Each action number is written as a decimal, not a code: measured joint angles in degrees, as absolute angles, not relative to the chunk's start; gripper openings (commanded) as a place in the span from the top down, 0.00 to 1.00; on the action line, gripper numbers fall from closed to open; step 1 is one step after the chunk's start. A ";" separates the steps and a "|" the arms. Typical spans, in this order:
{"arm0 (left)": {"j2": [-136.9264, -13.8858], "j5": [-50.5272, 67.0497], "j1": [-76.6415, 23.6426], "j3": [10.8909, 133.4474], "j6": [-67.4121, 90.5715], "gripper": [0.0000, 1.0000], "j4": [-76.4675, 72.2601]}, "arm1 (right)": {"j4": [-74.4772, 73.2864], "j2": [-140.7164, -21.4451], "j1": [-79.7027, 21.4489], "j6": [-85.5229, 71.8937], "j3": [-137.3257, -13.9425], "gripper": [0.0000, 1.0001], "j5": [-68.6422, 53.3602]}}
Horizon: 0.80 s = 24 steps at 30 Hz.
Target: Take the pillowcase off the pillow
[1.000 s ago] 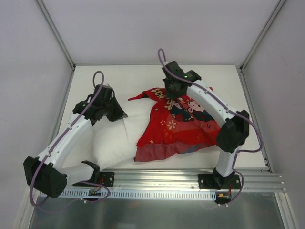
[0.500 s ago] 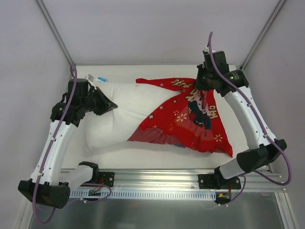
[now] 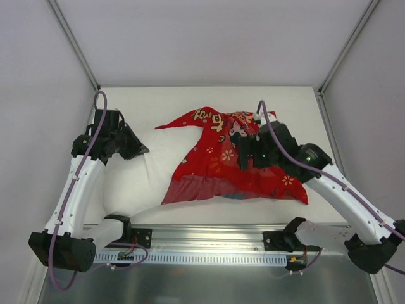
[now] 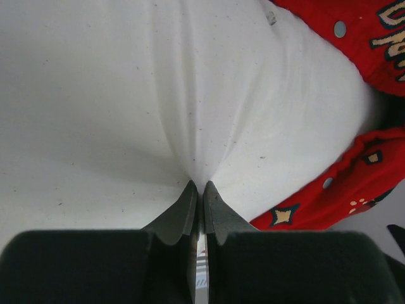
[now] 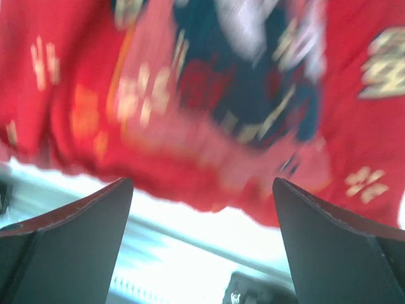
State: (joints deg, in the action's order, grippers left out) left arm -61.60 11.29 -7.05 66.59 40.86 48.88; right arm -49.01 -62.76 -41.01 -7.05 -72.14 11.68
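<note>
The white pillow point(image 3: 142, 174) lies on the left half of the table, and its right end disappears under the red pillowcase point(image 3: 234, 168). The printed pillowcase is crumpled and spread over the middle and right. My left gripper point(image 3: 136, 147) is shut on a pinch of the pillow's white cloth point(image 4: 190, 95), which puckers at the left gripper's tips point(image 4: 197, 189). Red pillowcase point(image 4: 329, 190) wraps the pillow's far end. My right gripper point(image 3: 245, 155) hovers over the pillowcase point(image 5: 221, 95). In its blurred wrist view, my right gripper point(image 5: 201, 185) stands wide open, with nothing between the fingers.
A metal rail point(image 3: 253, 237) with both arm bases runs along the near edge. White walls and slanted frame posts point(image 3: 73, 44) close in the table point(image 3: 158, 101) on the left, back and right.
My right gripper has opened and let go of the pillowcase, then swung from the back right toward the middle. The red cloth has dropped and bunched on the table. The left grip holds.
</note>
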 measured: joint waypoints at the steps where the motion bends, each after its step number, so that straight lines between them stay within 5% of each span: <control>1: -61.60 11.31 -7.07 66.59 40.86 1.00 48.82 | -49.15 -61.39 -43.44 -7.64 -70.35 0.04 11.79; 7: -61.41 11.38 -7.07 66.59 40.86 1.00 48.77 | -48.05 -54.89 -51.27 -14.83 -55.66 0.04 13.43; 14: -61.41 11.40 -7.07 66.59 40.88 1.00 48.77 | -44.91 -61.82 -52.45 -17.17 -55.07 0.02 14.33; 17: -61.41 11.42 -7.07 66.59 40.88 1.00 48.77 | -43.51 -64.31 -52.38 -16.69 -55.05 0.59 15.11; 18: -61.41 11.42 -7.07 66.59 40.88 1.00 48.77 | -43.31 -65.08 -52.23 -16.62 -55.05 0.84 15.62; 19: -61.41 11.42 -7.07 66.59 40.88 1.00 48.77 | -43.29 -65.67 -51.83 -16.62 -55.02 0.95 16.08; 24: -61.95 11.44 -7.07 67.16 40.86 1.00 48.86 | -42.98 -61.25 -44.86 -16.51 -51.94 0.99 16.78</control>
State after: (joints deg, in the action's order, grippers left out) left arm -61.95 11.44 -7.07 67.16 40.86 48.86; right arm -42.98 -61.25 -44.86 -16.51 -51.94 16.78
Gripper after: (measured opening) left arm 0.019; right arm 0.023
